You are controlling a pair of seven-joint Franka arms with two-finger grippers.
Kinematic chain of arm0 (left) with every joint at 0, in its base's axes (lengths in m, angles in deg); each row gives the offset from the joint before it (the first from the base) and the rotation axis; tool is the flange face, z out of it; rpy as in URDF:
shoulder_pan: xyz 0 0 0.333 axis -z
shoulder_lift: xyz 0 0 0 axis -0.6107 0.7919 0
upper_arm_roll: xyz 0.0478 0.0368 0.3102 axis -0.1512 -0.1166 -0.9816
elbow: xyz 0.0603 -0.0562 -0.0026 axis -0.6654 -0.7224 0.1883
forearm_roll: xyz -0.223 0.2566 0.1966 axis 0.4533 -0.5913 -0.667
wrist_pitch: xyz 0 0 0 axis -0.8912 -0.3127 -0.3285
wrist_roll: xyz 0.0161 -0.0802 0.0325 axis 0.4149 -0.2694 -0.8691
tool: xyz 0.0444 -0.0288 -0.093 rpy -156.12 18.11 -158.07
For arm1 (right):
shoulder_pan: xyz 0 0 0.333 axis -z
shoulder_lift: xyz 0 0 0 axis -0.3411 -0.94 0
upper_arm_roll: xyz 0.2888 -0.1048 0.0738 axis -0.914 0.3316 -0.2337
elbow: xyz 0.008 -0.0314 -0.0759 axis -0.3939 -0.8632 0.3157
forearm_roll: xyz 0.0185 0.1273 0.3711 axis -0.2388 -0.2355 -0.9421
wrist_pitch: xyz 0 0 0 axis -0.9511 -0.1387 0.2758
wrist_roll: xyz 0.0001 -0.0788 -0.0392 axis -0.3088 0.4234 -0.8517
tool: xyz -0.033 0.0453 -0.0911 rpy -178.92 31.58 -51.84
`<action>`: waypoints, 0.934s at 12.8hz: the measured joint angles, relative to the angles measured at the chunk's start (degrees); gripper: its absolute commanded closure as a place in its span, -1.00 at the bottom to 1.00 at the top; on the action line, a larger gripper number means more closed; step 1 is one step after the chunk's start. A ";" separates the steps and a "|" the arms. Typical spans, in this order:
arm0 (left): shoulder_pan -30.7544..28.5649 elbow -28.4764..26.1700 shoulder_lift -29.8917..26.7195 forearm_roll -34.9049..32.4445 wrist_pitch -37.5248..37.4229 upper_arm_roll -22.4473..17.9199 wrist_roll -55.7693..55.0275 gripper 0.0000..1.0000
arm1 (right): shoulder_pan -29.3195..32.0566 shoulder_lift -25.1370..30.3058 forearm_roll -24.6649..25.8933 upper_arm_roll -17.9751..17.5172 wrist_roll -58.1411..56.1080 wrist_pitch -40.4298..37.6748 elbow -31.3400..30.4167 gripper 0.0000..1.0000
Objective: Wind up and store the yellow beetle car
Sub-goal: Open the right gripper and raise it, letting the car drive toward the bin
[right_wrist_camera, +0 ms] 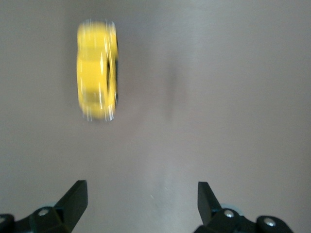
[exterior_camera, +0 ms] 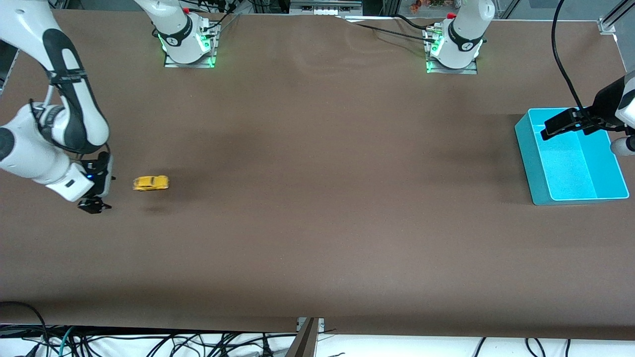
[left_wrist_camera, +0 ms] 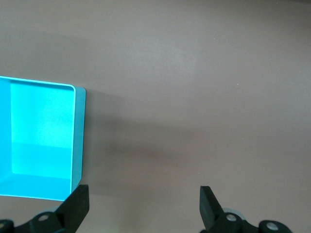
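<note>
Yellow beetle car sits on its wheels on the brown table at the right arm's end, free, nothing touching it. In the right wrist view it's smeared, so it may be rolling; I can't tell direction. My read on handling: tiny, light, hard shell, rounded and slick on top, free-rolling wheels, so it'll scoot if I nudge it. I'd pinch across the flanks at mid-body, low near the sills, not on the roof curve, and keep grip force modest. Winding probably means a pull-back drag on the mat, so I'd want the hold firm enough to press the wheels down. Right gripper hangs low over the table just beside the car, toward the table's end; fingers spread wide, nothing between them. The right arm is folded with its elbow up and its wrist angled down toward the mat. The car is offset from the finger gap in the wrist view, so I need to shift sideways before descending. Left gripper hovers over the cyan bin at the left arm's end, fingers apart and empty; that arm waits. Bin looks empty; car and bin are well apart.
</note>
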 measured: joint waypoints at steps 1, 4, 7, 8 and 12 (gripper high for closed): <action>0.00 0.00 0.00 0.00 0.00 0.00 0.00 -1.00 | 0.00 0.04 0.00 0.00 0.10 -2.36 2.03 -1.00; 0.00 0.00 0.00 0.00 0.00 0.00 0.00 -1.00 | 0.01 0.03 -0.03 0.01 4.07 -6.78 5.32 -1.00; -0.01 0.03 -0.03 0.00 0.00 -0.03 0.00 -1.00 | 0.01 0.44 -0.04 -0.38 12.22 -12.13 9.46 -1.00; -0.04 0.09 -0.04 0.00 0.00 -0.10 0.00 -1.00 | -0.02 0.92 -0.05 -0.78 15.98 -14.73 11.25 -1.00; -0.46 0.42 -0.09 0.00 0.00 -0.59 0.59 -1.00 | -0.87 2.85 -0.25 -1.62 34.70 -27.30 20.42 -1.00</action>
